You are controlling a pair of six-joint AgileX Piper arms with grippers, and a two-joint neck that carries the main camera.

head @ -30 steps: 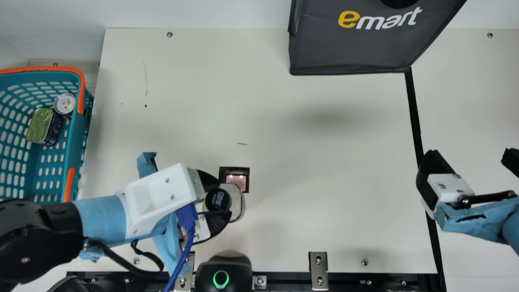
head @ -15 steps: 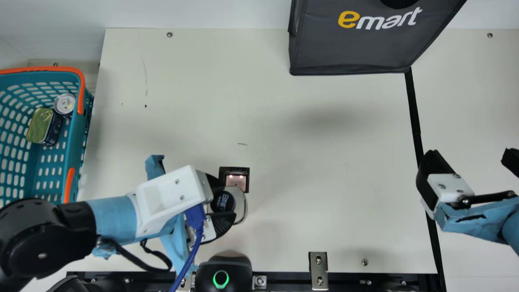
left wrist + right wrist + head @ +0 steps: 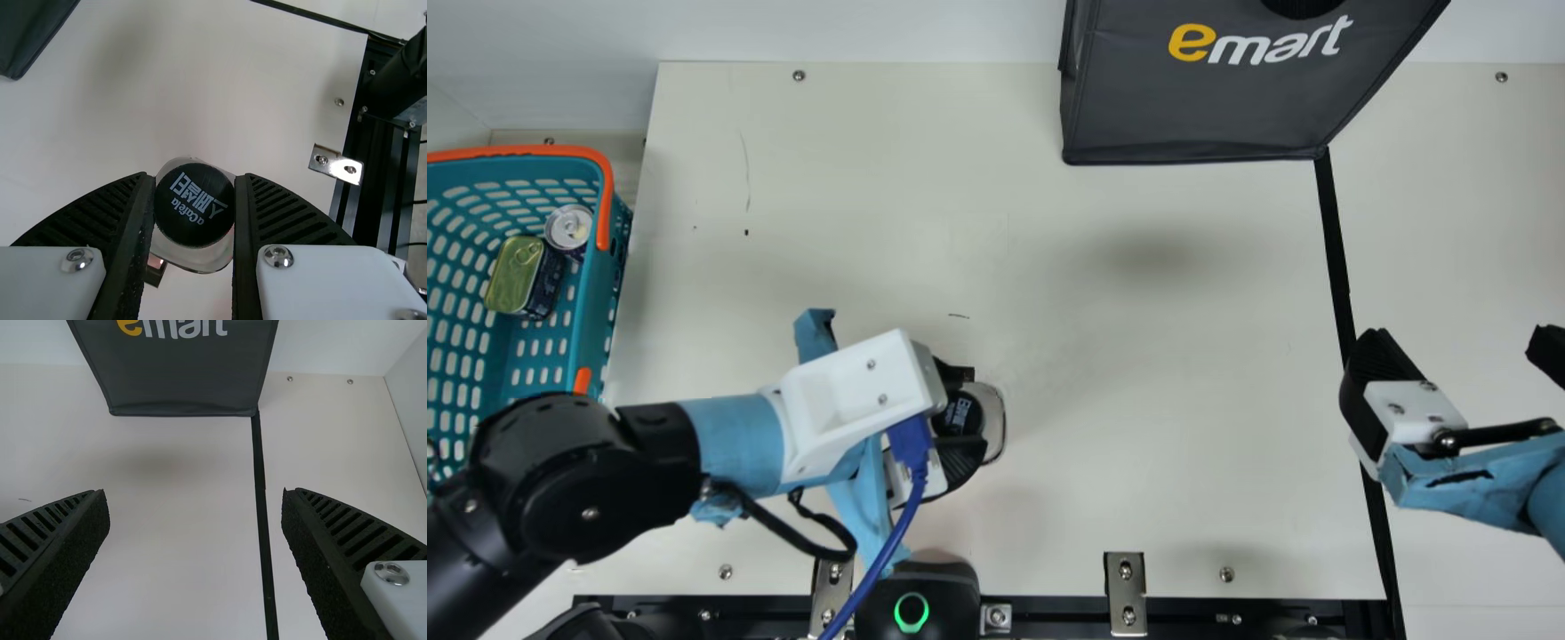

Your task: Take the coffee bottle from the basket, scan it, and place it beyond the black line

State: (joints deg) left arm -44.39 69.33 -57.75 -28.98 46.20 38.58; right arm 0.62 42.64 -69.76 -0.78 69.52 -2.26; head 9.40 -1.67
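Note:
In the main view my left gripper [image 3: 960, 409] is shut on the black-capped clear coffee bottle [image 3: 992, 418], over the dark scanner window in the table. The left wrist view has the bottle's cap [image 3: 194, 205] pinched between both ribbed fingers of my left gripper [image 3: 195, 207]. At the right, my right gripper [image 3: 1458, 342] stands open above the black line [image 3: 1336, 258]. In the right wrist view the fingers of my right gripper [image 3: 195, 503] are wide apart, with the black line [image 3: 261, 493] passing between them.
A teal basket [image 3: 583, 311] with orange handles at the left holds a round can [image 3: 569, 228] and a green-topped tin [image 3: 514, 276]. A dark bag [image 3: 1200, 98] stands at the back. A black device [image 3: 916, 596] with a green ring sits at the front edge.
My left gripper has moved to the right with the coffee bottle, which now covers most of the scanner window. The right arm has kept still.

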